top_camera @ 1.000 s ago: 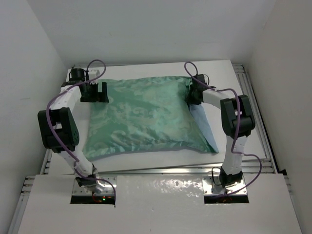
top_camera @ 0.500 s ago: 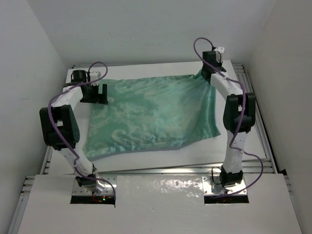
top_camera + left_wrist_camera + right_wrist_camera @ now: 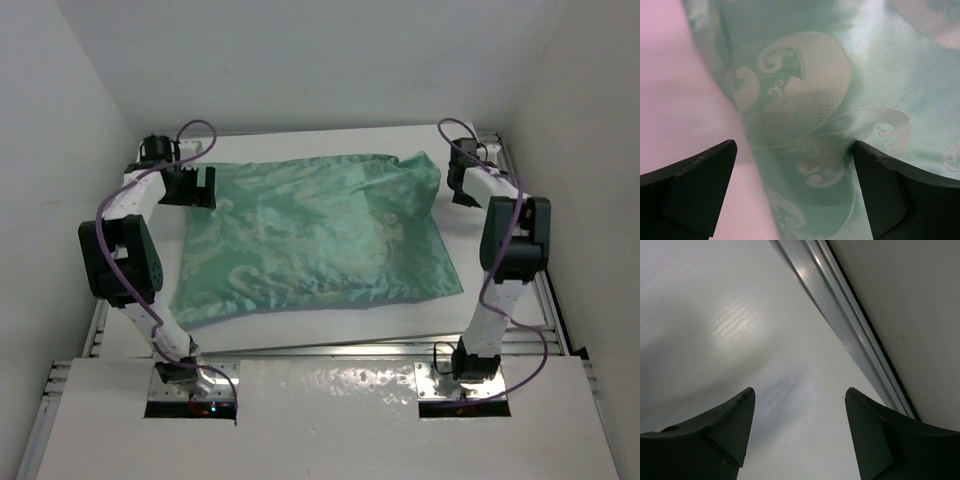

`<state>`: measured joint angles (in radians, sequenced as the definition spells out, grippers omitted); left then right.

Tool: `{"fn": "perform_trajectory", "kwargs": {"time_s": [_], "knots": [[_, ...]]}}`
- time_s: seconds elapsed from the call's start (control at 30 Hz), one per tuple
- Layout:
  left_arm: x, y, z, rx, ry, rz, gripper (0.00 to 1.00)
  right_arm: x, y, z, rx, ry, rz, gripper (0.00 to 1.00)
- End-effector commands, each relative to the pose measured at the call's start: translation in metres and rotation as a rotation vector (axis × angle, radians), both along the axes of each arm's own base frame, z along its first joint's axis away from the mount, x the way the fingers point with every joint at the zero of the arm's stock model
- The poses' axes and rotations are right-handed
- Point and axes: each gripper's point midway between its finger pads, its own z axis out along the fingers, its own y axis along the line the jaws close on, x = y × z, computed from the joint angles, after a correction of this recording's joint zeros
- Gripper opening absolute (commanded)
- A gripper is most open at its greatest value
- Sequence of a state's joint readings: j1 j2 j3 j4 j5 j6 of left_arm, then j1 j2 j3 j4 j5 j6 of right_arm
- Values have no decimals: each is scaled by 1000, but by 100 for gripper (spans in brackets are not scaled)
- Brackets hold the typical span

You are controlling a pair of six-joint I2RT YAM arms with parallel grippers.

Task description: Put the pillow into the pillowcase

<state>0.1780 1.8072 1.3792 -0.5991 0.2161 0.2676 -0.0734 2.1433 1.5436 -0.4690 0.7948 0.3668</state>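
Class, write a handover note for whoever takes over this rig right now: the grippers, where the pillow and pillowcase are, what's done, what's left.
Left gripper: open, empty, over the far-left corner of the pillowcase.
Right gripper: open, empty, over bare table beside the far-right corner.
Pillowcase: green face up, lying puffed mid-table.
Pillow: not visible, probably inside.
Done: stuffing, apparently.
Left: check the opening; it can't be seen from here.

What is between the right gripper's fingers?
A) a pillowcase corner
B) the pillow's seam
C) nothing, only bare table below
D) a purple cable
C: the right gripper stands open over bare table beside the metal rail, clear of the pillowcase.
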Motion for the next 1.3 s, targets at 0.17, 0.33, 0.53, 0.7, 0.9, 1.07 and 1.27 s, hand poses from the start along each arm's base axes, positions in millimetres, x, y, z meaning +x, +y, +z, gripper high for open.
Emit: {"fn": "perform_trajectory", "kwargs": {"time_s": [0.17, 0.33, 0.53, 0.7, 0.9, 1.07, 1.27], "knots": [[-36, 35, 61, 68, 45, -34, 100, -95, 67, 57, 298, -261, 27, 73], [-140, 52, 30, 19, 330, -150, 100, -169, 93, 23, 456, -262, -48, 74], [-224, 55, 4, -60, 472, -156, 100, -209, 118, -14, 617, -389, -131, 75], [-239, 11, -10, -223, 418, -284, 100, -237, 123, -47, 655, -401, -205, 76], [-240, 26, -64, -133, 447, -214, 100, -241, 128, -64, 686, -410, -201, 76], [-211, 19, -65, -199, 353, -187, 71, -231, 125, -66, 676, -459, -190, 76], [-203, 15, -66, -259, 353, -185, 5, -242, 119, -76, 655, -471, -267, 28]]}}
